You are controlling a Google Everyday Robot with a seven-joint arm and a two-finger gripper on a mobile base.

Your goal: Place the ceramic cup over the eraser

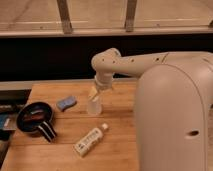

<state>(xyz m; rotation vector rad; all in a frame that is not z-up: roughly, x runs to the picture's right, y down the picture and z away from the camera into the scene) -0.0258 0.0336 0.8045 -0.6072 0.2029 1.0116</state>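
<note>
The small white ceramic cup (93, 107) stands upright on the wooden table (120, 150), near its middle. The blue eraser (66, 103) lies flat a short way to the cup's left. My gripper (95, 95) hangs from the white arm and is still some way above the cup, reaching down from above. The arm's large white body fills the right side of the view.
A white labelled bottle (90, 141) lies on its side in front of the cup. A black pan (33, 118) with something red inside sits at the table's left edge. A dark wall and rail run behind the table.
</note>
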